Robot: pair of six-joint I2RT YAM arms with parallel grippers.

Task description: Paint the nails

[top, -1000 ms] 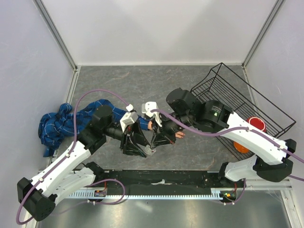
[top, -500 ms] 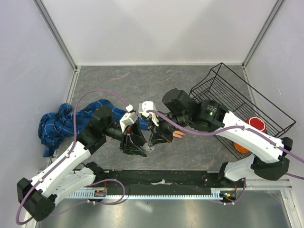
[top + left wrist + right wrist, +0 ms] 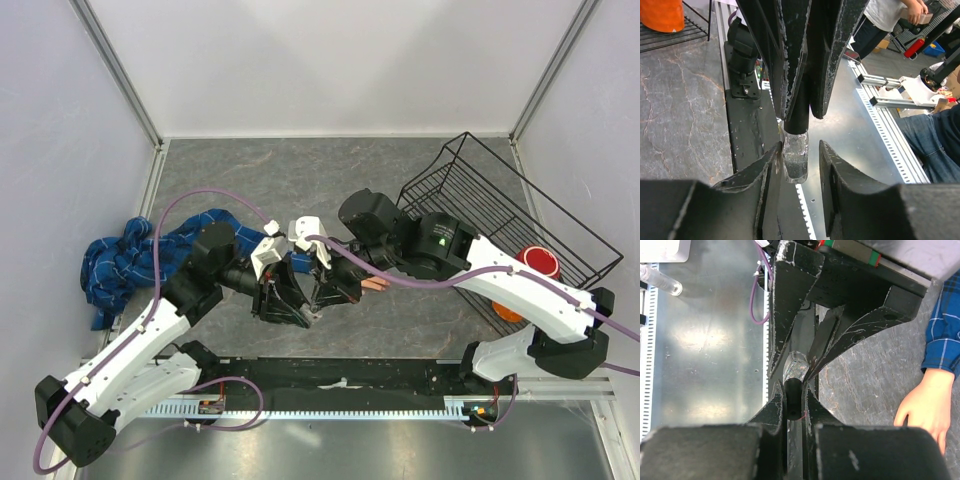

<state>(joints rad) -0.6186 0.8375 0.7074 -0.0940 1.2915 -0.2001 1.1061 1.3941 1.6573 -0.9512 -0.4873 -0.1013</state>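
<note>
As seen from above, meeting place: well above the grey table (image 3: 280,180), close to its near edge, the two tools tip to tip.
Right gripper (image 3: 794,404): pressed together on the black cap (image 3: 792,400); pinched it from both sides, with no gap at either finger.
Cap: slim and dark, in line with the bottle (image 3: 796,160); the joint to the glass half hidden between the fingers, so could not tell whether screwed tight.
Left gripper (image 3: 800,152): partly spread; straddled the bottle without clamping it.
Left gripper's fingers (image 3: 765,170): one lay against the glass, the other stood just off it, with a narrow slit between.
Bottle: small, clear glass with speckled silvery contents; sat at the end of the cap, between the left fingers.
Hand (image 3: 926,400): pale peach; lay on the table just beside the right gripper, apart from the bottle and from both tools.
Nails (image 3: 940,432): at the fingertips of that hand, too small to make out; touched by neither tool.
Sleeve (image 3: 130,260): blue plaid; ran from the wrist under the left arm to a crumpled heap by the left wall.
Basket (image 3: 500,215): black wire, tilted at the far right beside the right arm; something orange (image 3: 508,312) and something red (image 3: 540,262) at its lower end.
</note>
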